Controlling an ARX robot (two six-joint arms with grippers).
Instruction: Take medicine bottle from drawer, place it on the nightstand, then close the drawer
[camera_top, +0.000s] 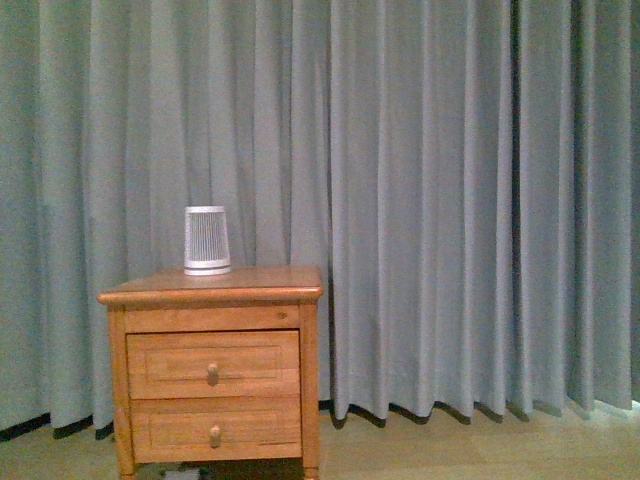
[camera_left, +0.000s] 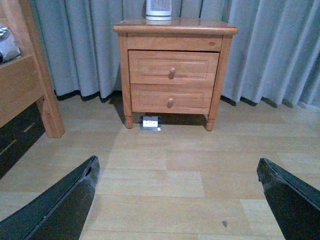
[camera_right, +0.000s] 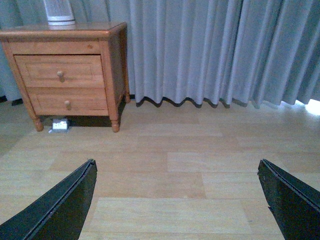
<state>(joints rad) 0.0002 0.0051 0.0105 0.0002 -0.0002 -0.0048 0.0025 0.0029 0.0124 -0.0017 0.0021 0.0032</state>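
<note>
Grey curtains (camera_top: 450, 200) — white slatted device (camera_top: 207, 240)

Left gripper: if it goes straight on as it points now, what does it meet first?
The way looks free over bare floor; the nightstand front is likely first, though depth is unclear.

In the front view, the nightstand (camera_top: 262, 293) stands at lower left, before a curtain (camera_top: 450, 200) spanning the frame. A slatted device (camera_top: 207, 240) sits on its top. The drawer (camera_top: 170, 365) lies above the lower drawer (camera_top: 170, 430). A small box (camera_left: 150, 122) lies on the floor beneath.
</note>
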